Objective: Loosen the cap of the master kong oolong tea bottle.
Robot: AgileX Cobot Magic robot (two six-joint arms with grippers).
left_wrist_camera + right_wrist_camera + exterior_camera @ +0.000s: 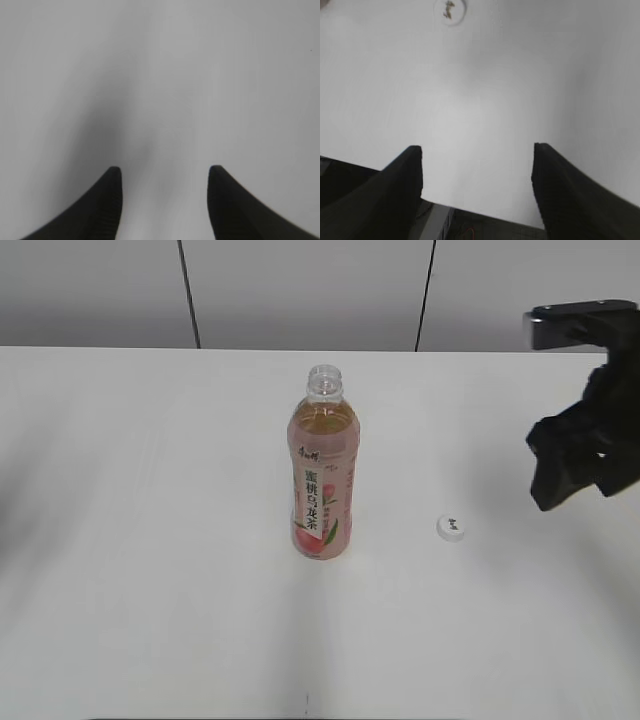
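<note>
The master kong oolong tea bottle [321, 468] stood upright at the middle of the white surface [150, 540], its neck bare. The cap [451, 528] lay flat on the surface to the bottle's right, well apart from it, dark mark up, with open room all round. The right pincer [477, 172] hung spread and empty to the right of the cap, beside the surface's right edge. The left pincer [164, 197] was also spread, holding nothing, over bare surface.
</note>
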